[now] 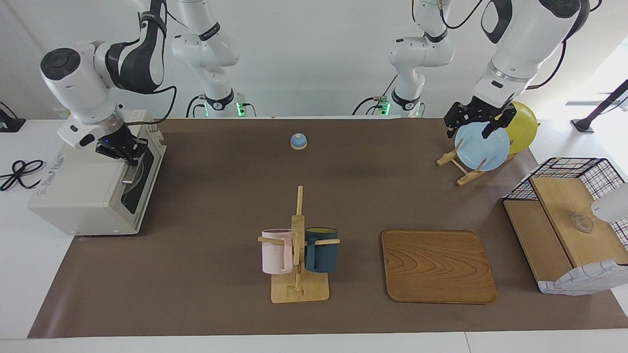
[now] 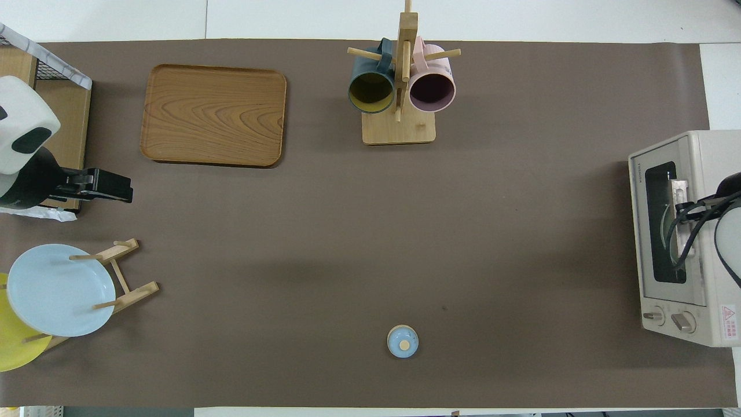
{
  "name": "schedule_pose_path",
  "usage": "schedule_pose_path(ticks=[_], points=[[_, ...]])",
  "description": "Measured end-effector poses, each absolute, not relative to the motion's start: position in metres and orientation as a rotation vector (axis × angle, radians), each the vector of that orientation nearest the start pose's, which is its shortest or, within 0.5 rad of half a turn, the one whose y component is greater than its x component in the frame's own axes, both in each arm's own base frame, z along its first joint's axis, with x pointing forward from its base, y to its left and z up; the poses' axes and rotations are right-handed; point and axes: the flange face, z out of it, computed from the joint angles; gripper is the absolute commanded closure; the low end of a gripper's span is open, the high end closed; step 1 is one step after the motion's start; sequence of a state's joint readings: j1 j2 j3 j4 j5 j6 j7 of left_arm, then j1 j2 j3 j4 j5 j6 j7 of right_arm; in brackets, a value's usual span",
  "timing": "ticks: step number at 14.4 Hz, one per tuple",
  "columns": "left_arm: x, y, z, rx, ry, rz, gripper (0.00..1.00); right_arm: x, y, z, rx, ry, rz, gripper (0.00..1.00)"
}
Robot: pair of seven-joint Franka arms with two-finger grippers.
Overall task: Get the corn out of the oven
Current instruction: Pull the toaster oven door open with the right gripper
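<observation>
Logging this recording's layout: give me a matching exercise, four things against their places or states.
Things:
1. oven
2. blue plate
3. pink mug
4. right gripper

Places or states:
A. hangs on the wooden mug tree beside the dark blue mug
B. stands upright in the wooden rack toward the left arm's end
C. at the oven's door
D. door shut, at the right arm's end of the table

Pairs: 1-D, 2-B, 3-A, 4-C
</observation>
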State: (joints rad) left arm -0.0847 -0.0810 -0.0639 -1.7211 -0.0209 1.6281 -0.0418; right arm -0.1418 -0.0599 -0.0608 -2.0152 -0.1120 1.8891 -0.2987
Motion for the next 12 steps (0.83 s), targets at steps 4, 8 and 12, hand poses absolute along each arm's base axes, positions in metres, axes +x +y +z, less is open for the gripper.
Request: schedule_pose_path(ticks=[4, 8, 12], points=[[0.526, -0.082, 0.602, -3.152, 0.166, 0.022, 0.0, 0.519, -0.107, 0.471, -3.211, -0.243, 0.15, 1.0], [0.526, -0.082, 0.602, -3.152, 0.166, 0.022, 0.0, 0.522, -0.079, 0.463, -3.201, -0.319, 0.165, 1.0], [0.526, -0.082, 0.602, -3.152, 0.166, 0.022, 0.0, 0.522, -0.065, 0.455, -3.189, -0.336, 0.157, 1.0]])
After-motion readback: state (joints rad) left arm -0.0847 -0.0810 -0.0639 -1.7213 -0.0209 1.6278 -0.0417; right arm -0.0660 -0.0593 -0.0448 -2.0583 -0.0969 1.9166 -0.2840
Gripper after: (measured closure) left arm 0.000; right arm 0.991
